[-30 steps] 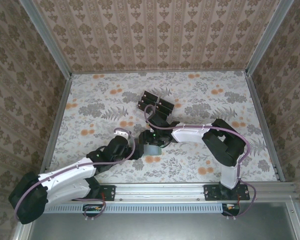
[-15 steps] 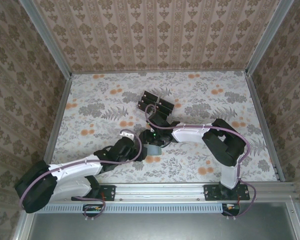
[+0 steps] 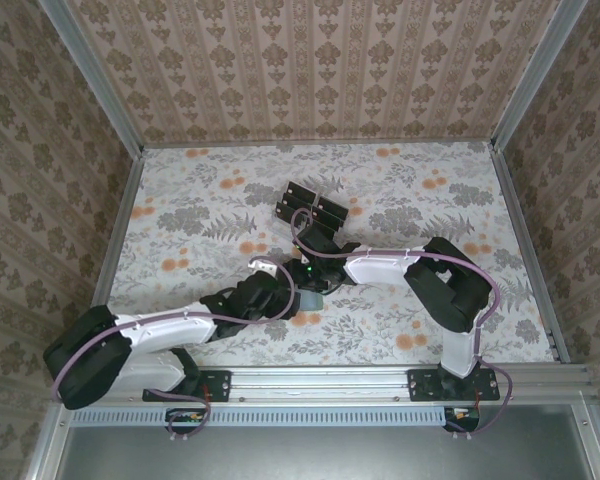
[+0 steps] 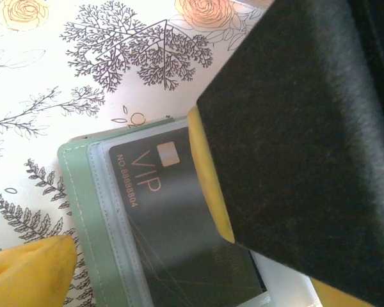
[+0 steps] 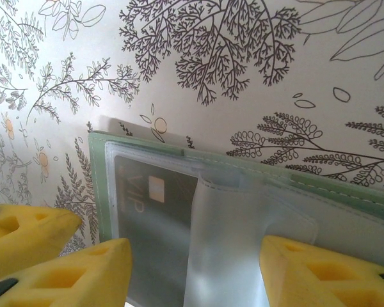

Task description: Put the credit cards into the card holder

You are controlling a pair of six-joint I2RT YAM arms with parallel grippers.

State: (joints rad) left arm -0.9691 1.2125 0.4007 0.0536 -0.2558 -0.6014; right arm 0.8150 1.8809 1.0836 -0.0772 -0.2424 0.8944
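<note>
An open sage-green soft bi-fold card holder [image 5: 294, 181] lies flat on the floral-printed counter [image 3: 200, 210], near the middle and slightly toward 6 o'clock. In the overhead view both arms partly cover it. Clear plastic sleeves line its inside. A thin black rectangular credit card [image 4: 179, 217] printed with "VIP" and a small pale chip sits inside the sleeve at the holder's outer edge.

The left pincer [image 3: 288, 293] reaches in from 8 o'clock and hangs wide open over the holder, gripping nothing. One yellow fingertip [image 4: 32, 268] shows off the holder's green edge, above the counter. In the left wrist view, a dark matte block with a yellow rim [image 4: 294, 141] covers the card's 3 o'clock side.

The right pincer [image 5: 195, 278] comes in from 3 o'clock. Its yellow fingers [image 5: 320, 275] stand apart above the holder's inside, with a raised clear sleeve flap [image 5: 224, 236] between them. Whether they press on the holder cannot be told.

At 12 o'clock from the holder, well apart from it, a clear plastic rack [image 3: 313, 207] stands holding more black cards [image 3: 330, 212].
</note>
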